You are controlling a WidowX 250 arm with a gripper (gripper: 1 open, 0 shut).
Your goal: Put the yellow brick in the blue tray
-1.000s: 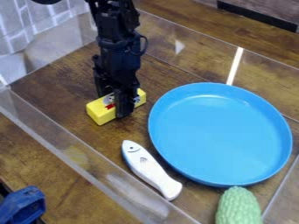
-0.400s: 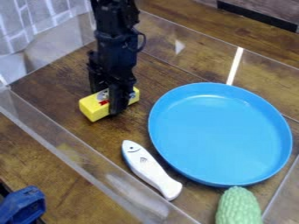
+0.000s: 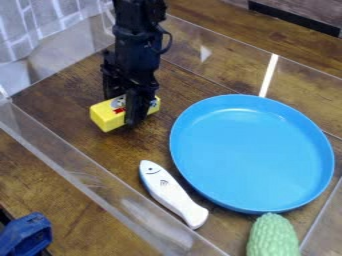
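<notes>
shows as a small, rectangular yellow brick (image 3: 106, 117), with red, white and dark label marks on top, partly hidden behind the black gripper (image 3: 130, 112); lies to the image-left of the blue tray (image 3: 253, 153), outside the rim and well apart from it, over the brown wooden table (image 3: 147, 150); stands narrow at the fingers, drawn in around the brick and holding it; compared with the first frame, has shifted a little up and to the image-left, brick and grip together, with tray unmoved.
</notes>
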